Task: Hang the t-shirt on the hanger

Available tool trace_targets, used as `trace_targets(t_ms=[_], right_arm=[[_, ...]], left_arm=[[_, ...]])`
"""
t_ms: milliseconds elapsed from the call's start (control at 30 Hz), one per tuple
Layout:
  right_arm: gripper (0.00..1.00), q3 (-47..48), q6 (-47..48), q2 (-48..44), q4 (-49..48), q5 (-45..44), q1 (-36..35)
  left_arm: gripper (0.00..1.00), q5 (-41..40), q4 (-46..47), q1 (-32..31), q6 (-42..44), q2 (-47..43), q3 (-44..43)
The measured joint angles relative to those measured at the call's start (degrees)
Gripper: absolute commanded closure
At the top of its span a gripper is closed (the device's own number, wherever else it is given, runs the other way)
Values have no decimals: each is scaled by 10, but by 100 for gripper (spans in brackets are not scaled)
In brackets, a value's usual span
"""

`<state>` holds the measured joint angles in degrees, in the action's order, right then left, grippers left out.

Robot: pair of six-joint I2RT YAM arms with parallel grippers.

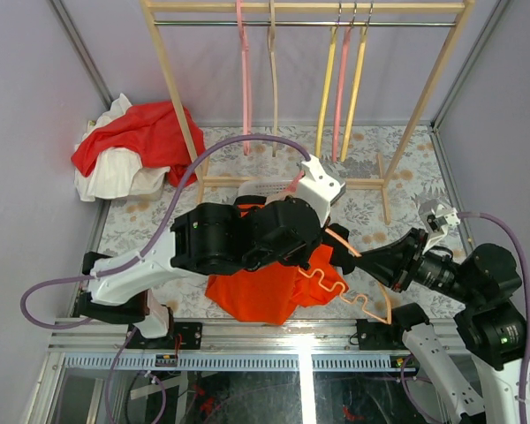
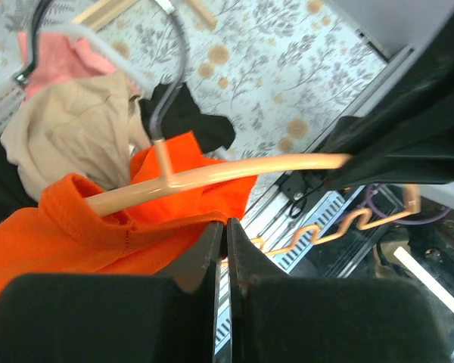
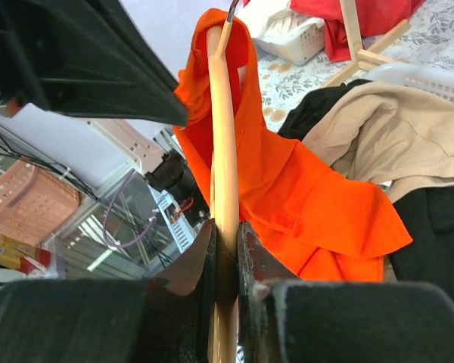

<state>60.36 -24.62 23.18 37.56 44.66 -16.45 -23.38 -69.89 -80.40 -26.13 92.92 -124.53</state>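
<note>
The bright orange t-shirt (image 1: 256, 291) hangs in a bunch under my left arm near the table's front edge. My left gripper (image 2: 227, 222) is shut, with the hem of the t-shirt (image 2: 60, 234) pinched at its tips. The peach hanger (image 1: 332, 284) lies across the front right, its wavy bar towards the table edge. My right gripper (image 3: 227, 227) is shut on one arm of the hanger (image 3: 225, 151). That arm runs up into the t-shirt (image 3: 310, 197), whose cloth is draped over its far end by the metal hook (image 3: 231, 11). In the left wrist view the hanger (image 2: 234, 170) passes through the orange cloth.
A wooden rack (image 1: 172, 79) at the back carries pink hangers (image 1: 245, 71) and yellow hangers (image 1: 325, 88). A red cloth (image 1: 150, 132) lies on a white one at the back left. A white basket (image 3: 295, 34) stands nearby, and a tan garment (image 3: 378, 128) and black cloth (image 3: 431, 227) lie beside the t-shirt.
</note>
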Motion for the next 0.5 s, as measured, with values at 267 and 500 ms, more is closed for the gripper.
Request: trace_targets(t_ms=[267,500], right_arm=[[100,-40,-76,-38,-100,-38,0],[100,3,-89,-115,-89,-128,0]], left_arm=[[100,13,-7,-37,17,35,-111],[100,20,16,-88,18,10,-103]])
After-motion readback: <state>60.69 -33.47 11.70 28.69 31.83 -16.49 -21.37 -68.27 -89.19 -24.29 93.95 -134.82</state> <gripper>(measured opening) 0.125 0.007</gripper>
